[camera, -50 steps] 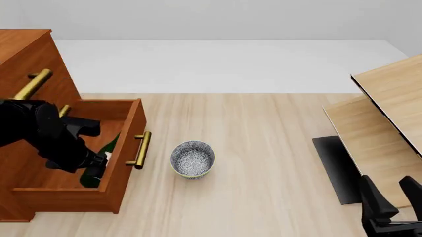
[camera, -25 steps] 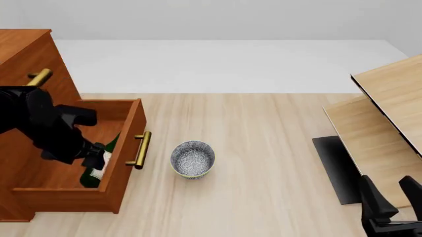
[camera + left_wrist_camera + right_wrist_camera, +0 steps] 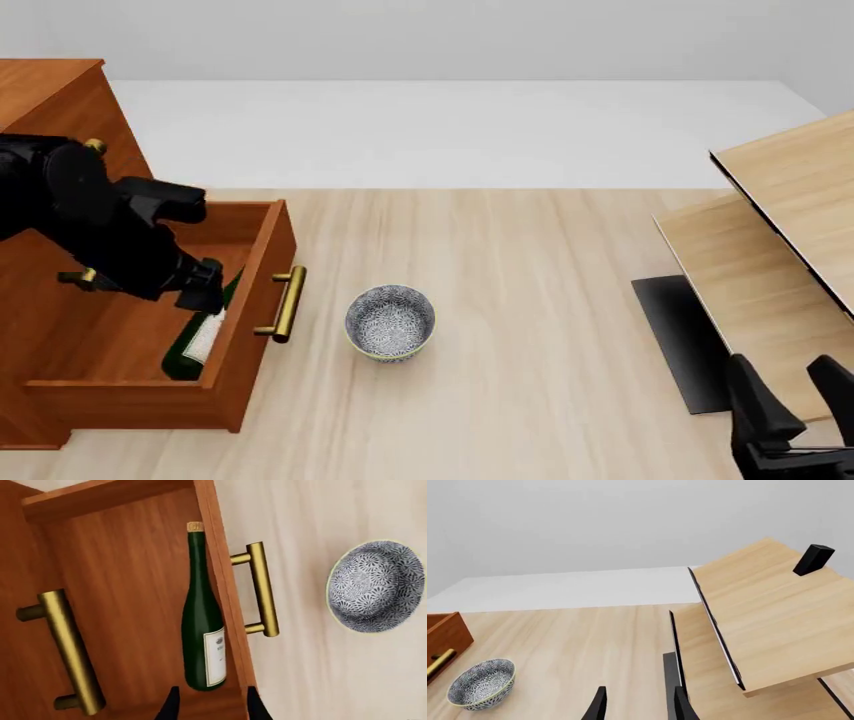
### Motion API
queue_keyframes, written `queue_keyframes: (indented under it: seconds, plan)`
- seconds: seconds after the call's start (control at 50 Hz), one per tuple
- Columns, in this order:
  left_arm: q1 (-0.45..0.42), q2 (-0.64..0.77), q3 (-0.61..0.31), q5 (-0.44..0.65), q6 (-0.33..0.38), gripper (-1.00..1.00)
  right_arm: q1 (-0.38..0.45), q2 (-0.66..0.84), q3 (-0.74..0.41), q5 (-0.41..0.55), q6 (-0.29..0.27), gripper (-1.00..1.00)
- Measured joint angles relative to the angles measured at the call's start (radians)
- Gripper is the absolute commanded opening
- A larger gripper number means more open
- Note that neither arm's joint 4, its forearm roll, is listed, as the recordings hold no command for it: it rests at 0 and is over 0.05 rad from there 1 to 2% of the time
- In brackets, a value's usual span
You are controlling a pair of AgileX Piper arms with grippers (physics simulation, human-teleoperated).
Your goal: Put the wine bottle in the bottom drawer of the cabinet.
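Left wrist view: your left gripper hangs open and empty above the wine bottle, which lies flat in the bottom drawer against its front panel. Your right gripper, also open, idles far right.

Dark green wine bottle with white label and tan cork, lying flat inside the pulled-out bottom drawer, along the inner side of its front panel, neck pointing far. Reddish-brown cabinet at the table's left, drawer front bearing a brass bar handle.
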Motion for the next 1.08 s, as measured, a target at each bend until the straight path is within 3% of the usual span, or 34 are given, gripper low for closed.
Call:
queue_keyframes:
  seconds: [0.34,1.08]
  plan:
    - [-0.118,0.025,-0.028,-0.07,-0.049,1.0,0.001,-0.014,0.0,0.012,0.001,1.0]
    - [-0.356,0.102,-0.252,-0.067,-0.063,1.0,0.0,-0.031,0.0,0.025,0.004,1.0]
